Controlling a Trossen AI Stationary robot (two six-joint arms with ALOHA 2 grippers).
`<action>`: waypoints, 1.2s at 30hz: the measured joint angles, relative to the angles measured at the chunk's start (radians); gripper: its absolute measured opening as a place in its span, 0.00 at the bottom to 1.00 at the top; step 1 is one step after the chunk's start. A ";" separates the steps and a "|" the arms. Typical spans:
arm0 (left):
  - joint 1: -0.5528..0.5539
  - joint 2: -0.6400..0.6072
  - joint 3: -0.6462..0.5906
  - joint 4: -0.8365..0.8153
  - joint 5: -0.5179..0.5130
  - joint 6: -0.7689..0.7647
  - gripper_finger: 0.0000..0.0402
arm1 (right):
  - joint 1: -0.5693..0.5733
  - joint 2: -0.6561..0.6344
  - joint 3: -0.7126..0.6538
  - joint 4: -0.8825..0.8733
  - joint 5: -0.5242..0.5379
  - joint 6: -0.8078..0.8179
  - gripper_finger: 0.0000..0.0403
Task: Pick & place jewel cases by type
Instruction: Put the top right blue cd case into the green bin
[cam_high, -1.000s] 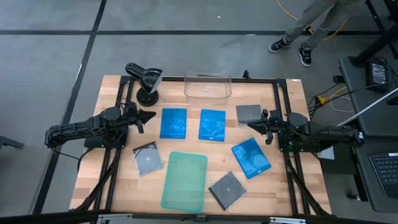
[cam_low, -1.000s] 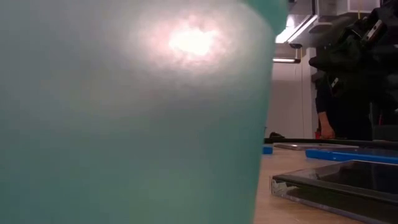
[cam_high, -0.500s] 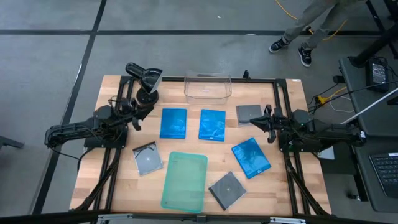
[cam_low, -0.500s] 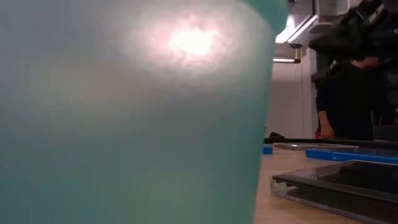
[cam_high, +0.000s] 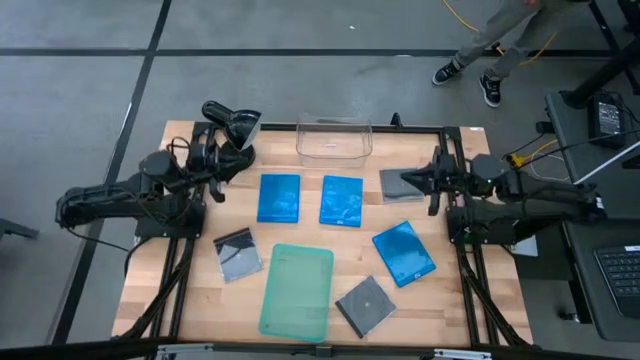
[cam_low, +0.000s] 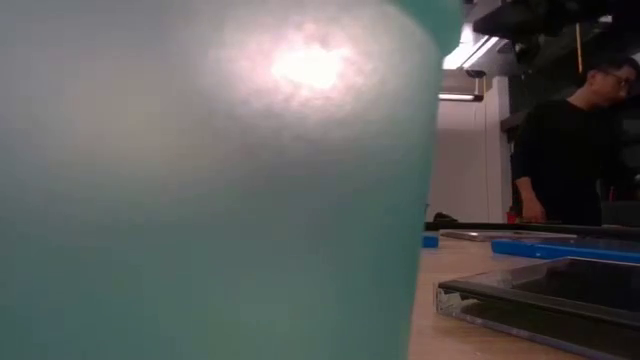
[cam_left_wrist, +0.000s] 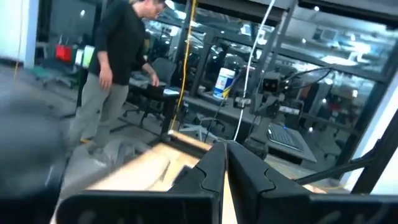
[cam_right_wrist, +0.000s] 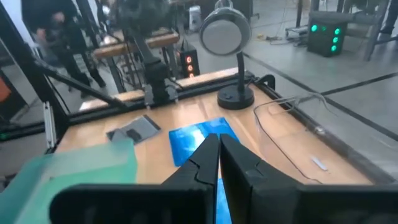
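Both arms now further back; left claw (cam_high: 222, 165) & right claw (cam_high: 408, 180) clenched, empty; jewel cases (cam_high: 279, 197) flat.

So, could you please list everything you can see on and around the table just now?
blue jewel cases: three, bright blue, two side by side mid-table, one tilted toward the right.
grey jewel cases: three, dark grey/clear, one front left, one front centre, one far right by the right gripper.
bin: one, pale green, front centre.
clear bin: one, transparent, far edge.
desk lamp: one, black, far left corner.
person: one, standing beyond the far right corner.
left gripper: shut, far left near the lamp.
right gripper: shut, over the far-right grey case.
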 joint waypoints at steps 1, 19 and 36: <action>0.000 0.045 0.046 0.000 0.007 0.022 0.02 | 0.000 0.021 0.021 -0.010 0.000 -0.008 0.05; 0.000 0.721 0.625 -0.295 0.093 0.193 0.01 | 0.000 0.172 0.143 -0.145 0.088 0.047 0.05; 0.004 0.954 0.633 -0.320 0.131 0.148 0.01 | -0.050 0.323 0.144 -0.364 0.079 0.113 0.01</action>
